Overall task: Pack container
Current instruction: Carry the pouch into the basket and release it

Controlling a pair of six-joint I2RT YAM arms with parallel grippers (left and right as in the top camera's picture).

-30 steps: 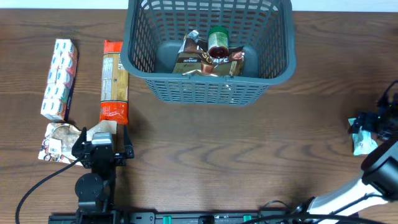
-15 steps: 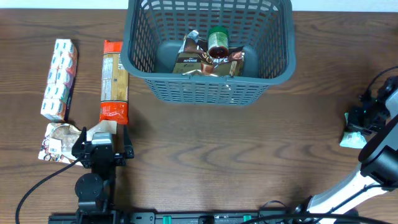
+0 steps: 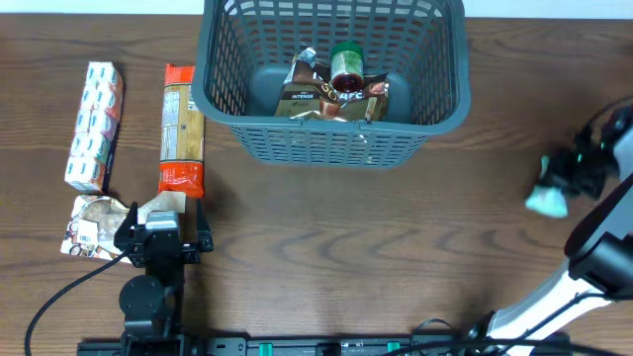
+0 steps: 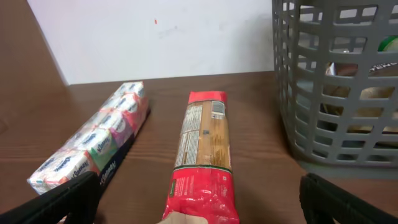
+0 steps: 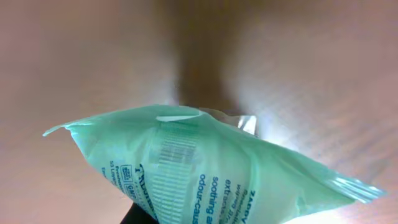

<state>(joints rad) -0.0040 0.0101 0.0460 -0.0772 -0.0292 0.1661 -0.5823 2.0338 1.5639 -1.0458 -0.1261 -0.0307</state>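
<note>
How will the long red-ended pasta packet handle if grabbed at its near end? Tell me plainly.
The pasta packet is long and narrow, so held at one end it would probably sag or swing. Its glossy wrap looks slippery and may slide in the jaws. Lying flat, it seems unlikely to roll.

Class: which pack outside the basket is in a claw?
The mint-green plastic pouch, gripped by the right claw; the rest lie on the brown wooden table.
</note>
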